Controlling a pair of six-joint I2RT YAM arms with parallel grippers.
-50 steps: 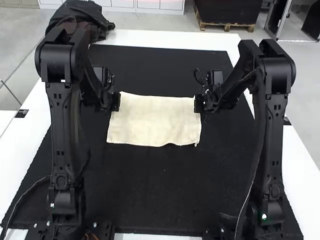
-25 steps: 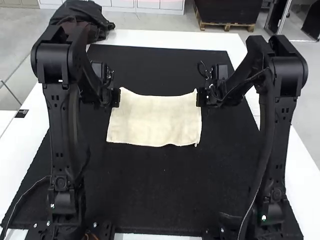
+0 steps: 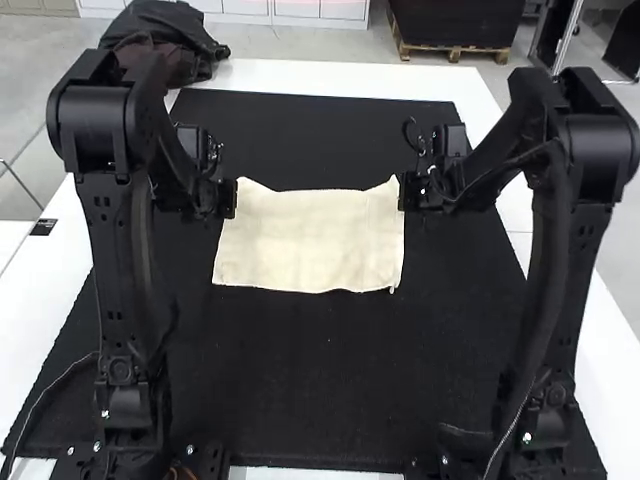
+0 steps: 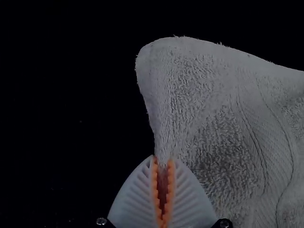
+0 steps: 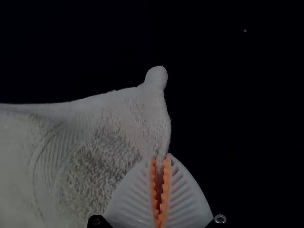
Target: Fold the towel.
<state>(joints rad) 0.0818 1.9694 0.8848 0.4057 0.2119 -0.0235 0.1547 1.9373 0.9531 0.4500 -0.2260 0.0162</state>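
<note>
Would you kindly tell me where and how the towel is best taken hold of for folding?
Probably by its side edges beside the two far corners, the left gripper from the left and the right gripper from the right, as they hold it now. There the towel rises into narrow peaks, thin enough to pinch between fingertips.

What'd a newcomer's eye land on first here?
The pale towel, bright against the black mat, between the two arms. Then the left gripper and right gripper, each pinching it near a far corner, with orange pads vivid in the wrist views.
</note>
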